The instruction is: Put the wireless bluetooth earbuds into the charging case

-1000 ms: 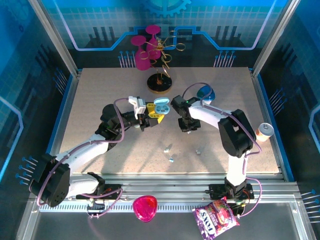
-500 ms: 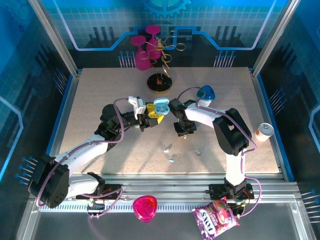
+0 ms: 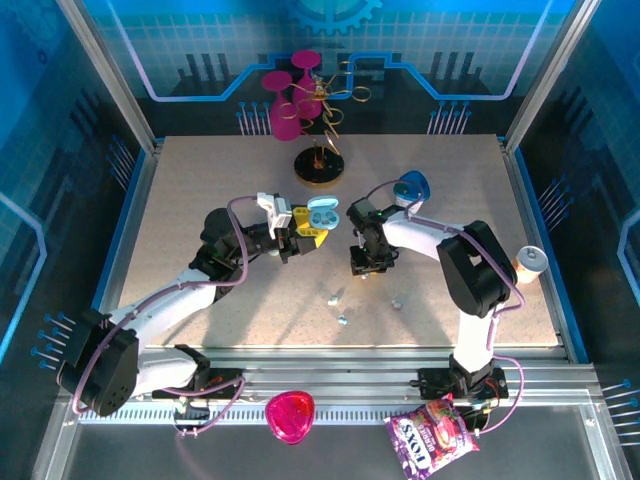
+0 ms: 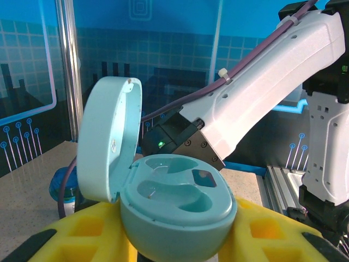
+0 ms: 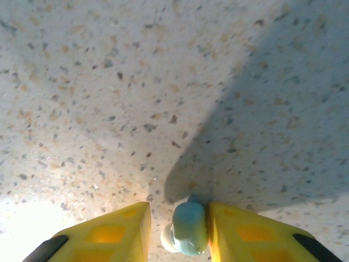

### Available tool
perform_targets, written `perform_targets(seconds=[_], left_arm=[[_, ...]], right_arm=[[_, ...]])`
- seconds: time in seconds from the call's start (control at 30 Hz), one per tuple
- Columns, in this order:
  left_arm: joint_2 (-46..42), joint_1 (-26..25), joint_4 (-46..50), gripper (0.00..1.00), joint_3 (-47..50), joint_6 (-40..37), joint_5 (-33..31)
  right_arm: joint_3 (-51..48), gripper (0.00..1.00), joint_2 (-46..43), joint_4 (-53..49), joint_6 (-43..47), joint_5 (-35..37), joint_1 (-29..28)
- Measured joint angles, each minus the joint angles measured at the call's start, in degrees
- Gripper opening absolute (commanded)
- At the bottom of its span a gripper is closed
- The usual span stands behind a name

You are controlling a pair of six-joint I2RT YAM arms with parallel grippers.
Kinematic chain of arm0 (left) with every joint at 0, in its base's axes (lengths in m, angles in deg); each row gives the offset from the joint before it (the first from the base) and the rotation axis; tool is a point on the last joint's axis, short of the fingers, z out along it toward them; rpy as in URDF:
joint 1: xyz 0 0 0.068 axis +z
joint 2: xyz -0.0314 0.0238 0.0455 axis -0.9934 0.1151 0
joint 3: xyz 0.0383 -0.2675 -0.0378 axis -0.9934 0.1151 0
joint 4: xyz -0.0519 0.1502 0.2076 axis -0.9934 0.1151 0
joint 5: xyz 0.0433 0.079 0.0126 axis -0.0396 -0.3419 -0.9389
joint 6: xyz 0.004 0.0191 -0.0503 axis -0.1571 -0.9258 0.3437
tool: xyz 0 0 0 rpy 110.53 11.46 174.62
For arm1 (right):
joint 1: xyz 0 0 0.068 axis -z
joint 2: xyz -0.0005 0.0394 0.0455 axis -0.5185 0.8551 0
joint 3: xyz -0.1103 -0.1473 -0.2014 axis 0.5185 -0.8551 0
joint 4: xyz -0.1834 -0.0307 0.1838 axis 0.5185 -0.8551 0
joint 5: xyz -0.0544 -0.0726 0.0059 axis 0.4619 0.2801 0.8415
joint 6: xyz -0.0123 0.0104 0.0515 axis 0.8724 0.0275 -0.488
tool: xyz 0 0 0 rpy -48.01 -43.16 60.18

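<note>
My right pincer (image 5: pixel 180 221) is part open around one earbud (image 5: pixel 189 228). Its pale blue body is between my two yellow fingers (image 5: pixel 117 226), just above the speckled tabletop (image 5: pixel 109 82), roughly midway between the left and right edges. My left pincer (image 4: pixel 175 237) grasps the charging case (image 4: pixel 180 221) between its own yellow fingers. The lid (image 4: pixel 109 147) is swung up and open, and the two wells face upward. Seen from above, the case hangs just left of my right pincer without touching it. Three loose earbuds (image 3: pixel 333 297) lie on the tabletop closer to the near edge, apart from the case. A magenta glass (image 3: pixel 285 118) stands at the far edge.
</note>
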Motion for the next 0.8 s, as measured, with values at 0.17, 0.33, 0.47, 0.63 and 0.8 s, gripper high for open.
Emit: perform_targets(seconds=[0.17,0.33,0.47,0.63,0.8], left_arm=[[0.0,0.0,0.0,0.27,0.0,0.0,0.0],[0.0,0.0,0.0,0.27,0.0,0.0,0.0],[-0.2,0.0,0.2,0.27,0.0,0.0,0.0],[-0.6,0.0,0.3,0.27,0.0,0.0,0.0],[-0.8,0.0,0.6,0.27,0.0,0.0,0.0]], right_arm=[[-1.0,0.36,-0.9,1.9,-0.4,-3.8,0.2],[-1.3,0.36,-1.2,3.9,-1.1,-5.6,0.2],[-1.3,0.35,-1.2,5.5,-1.5,-7.4,0.3],[-1.3,0.33,-1.3,6.0,-1.5,-8.4,0.5],[-1.3,0.33,-1.3,5.9,-1.5,-9.4,0.5]])
